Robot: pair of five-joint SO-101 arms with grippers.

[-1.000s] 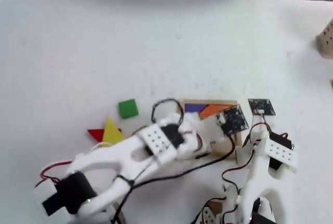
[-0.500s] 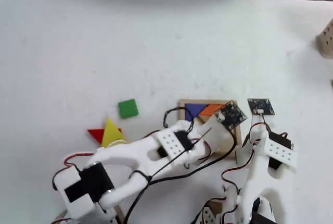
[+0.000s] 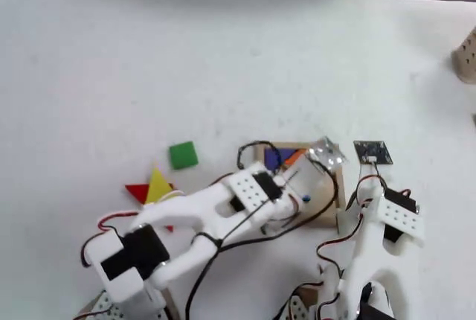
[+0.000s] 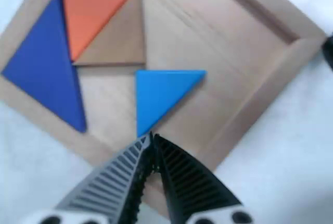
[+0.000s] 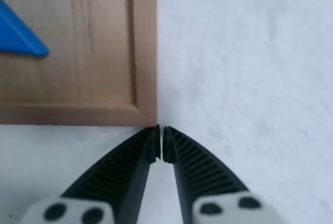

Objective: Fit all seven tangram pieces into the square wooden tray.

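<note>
We take the square wooden tray [image 4: 257, 101] as our landmark. Inside it, a dark blue triangle [image 4: 44, 81] and an orange piece [image 4: 99, 5] lie flush together against one corner, packed tight, we judge, to leave room for the rest. A light blue triangle [image 4: 161, 96] lies loose near the tray's middle, apart from those two and not yet against any wall. The left gripper [image 4: 152, 145] hangs over the tray with its fingers pressed together, pinching nothing, its tips at that triangle's sharp corner. We read this as a closed tip used for nudging the piece flat across the floor. The right gripper [image 5: 159, 133], likewise pressed together and empty, sits just outside one outer corner of the tray, probably to brace the frame against sliding. A green square [image 3: 183, 155], yellow triangle [image 3: 158, 185] and red triangle [image 3: 138, 192] lie on the table [image 3: 223, 59] well apart from the tray. We can read no writing on tray or pieces.
</note>
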